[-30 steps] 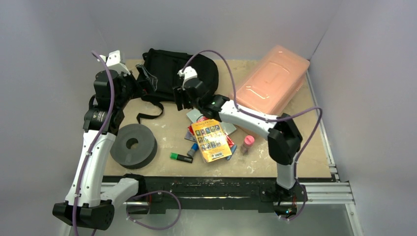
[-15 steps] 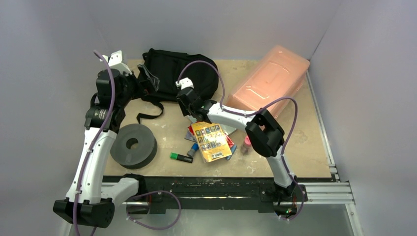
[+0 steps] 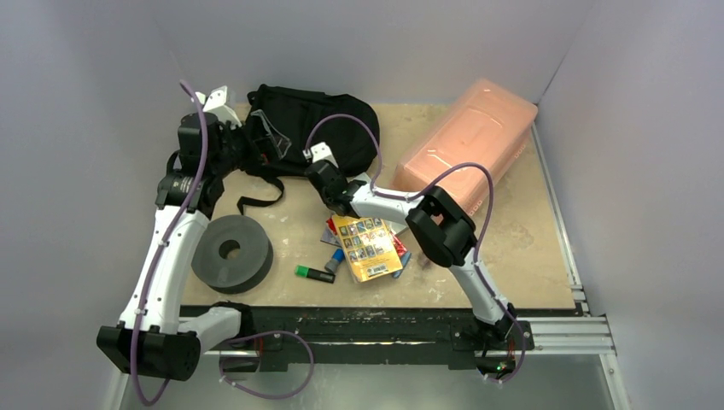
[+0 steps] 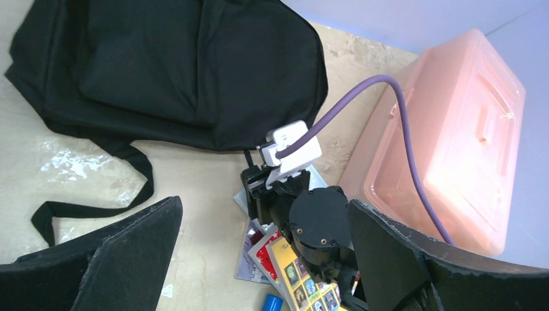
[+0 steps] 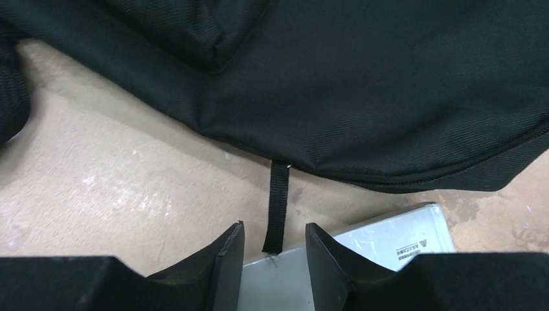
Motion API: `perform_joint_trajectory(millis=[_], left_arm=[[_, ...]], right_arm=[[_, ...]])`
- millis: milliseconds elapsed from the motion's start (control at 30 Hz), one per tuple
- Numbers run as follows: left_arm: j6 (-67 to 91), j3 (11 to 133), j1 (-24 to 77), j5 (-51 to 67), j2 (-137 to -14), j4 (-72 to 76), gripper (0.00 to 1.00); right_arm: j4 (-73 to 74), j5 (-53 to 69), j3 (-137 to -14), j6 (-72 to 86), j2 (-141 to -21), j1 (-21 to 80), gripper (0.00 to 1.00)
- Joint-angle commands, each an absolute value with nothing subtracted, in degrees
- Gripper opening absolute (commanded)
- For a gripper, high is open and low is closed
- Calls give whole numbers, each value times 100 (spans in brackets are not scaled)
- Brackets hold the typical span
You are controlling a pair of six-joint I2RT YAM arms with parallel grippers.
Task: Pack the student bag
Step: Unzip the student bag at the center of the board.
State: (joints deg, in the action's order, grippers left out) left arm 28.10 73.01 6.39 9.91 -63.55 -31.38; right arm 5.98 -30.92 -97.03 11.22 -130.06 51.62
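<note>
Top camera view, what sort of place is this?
Most likely a robotics lab test cell: the left arm and right arm are mounted by a metal rail at a table edge, plain walls box it in, and the student bag, pink box and foam ring look staged.

Top external: high behind both bases, looking down over the whole table (image 3: 512,256).
Left wrist: raised, oblique; student bag (image 4: 181,71) well beyond left fingers (image 4: 110,259).
Right wrist: low, close; same bag's hem just beyond right fingers (image 5: 226,265).
</note>
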Motion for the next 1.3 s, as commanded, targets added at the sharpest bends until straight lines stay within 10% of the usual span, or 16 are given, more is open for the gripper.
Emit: perform_joint_trajectory(millis=[0,433,667,1267], left_arm=[[2929,7628,598,1483,-6594,-3104,100],[3280,7580,351,1650,-6729,-3101,100],[3545,7461,194,1886,-6931,-2987,100],[5916,6640,-282,4365,-9790,-840,94]], right_arm=[[51,-3622,-9959,846,-13035,5092,42],[-1085,-3255,-9439,687,-13020,4982,28],[-760,-2976,-9706,821,-12964,4904,0],[-1218,-1355,-8814,931,-11753,4720,0]])
